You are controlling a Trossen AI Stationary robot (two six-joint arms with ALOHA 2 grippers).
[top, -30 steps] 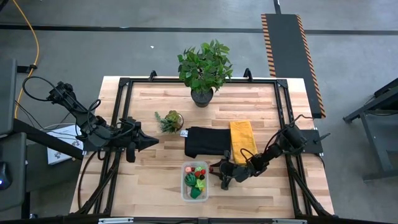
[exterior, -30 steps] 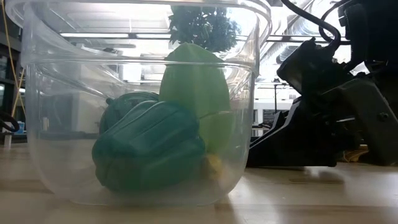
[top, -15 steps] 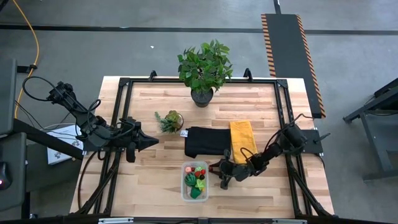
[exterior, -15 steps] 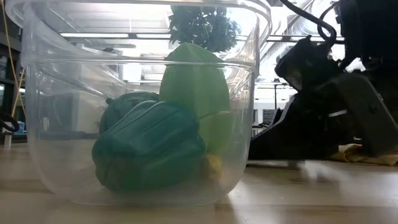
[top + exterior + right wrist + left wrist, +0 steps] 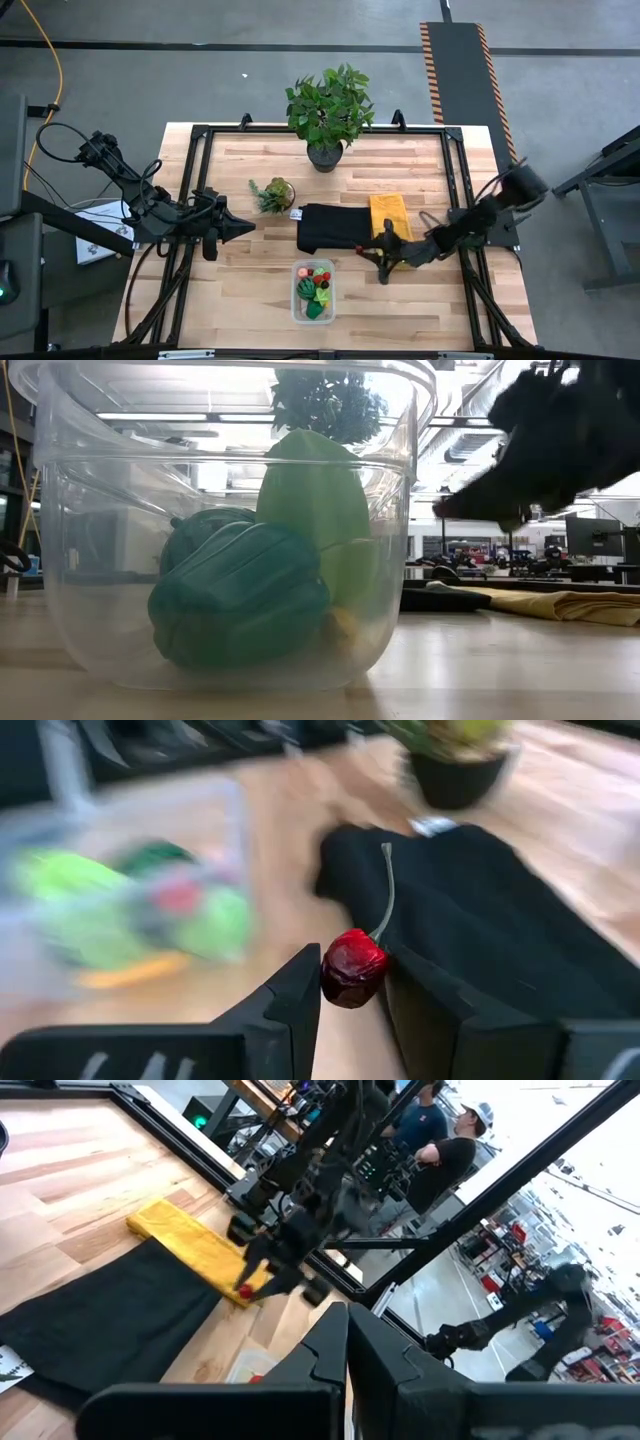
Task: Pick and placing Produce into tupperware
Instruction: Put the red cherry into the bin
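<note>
Our right claw (image 5: 352, 982) grips a cherry (image 5: 353, 967)
We see it raised beside the tub (image 5: 313, 291); left claw (image 5: 243, 227) shut, empty

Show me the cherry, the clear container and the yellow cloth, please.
cherry (image 5: 353, 967): right wrist view, on its red body.
clear container (image 5: 70, 520): low view, on its wall.
yellow cloth (image 5: 388, 212): high view, on its middle.

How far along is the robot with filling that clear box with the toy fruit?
Nearly done, by the look of it. The tupperware already holds several pieces of produce, green, lime-green, yellow and red. In hand: the right gripper pinches a red cherry by its body, lifted off the table beside the box, over the cloths. The left gripper waits shut, far off. Left: dropping the cherry in. I see no other loose pieces on the table.
</note>
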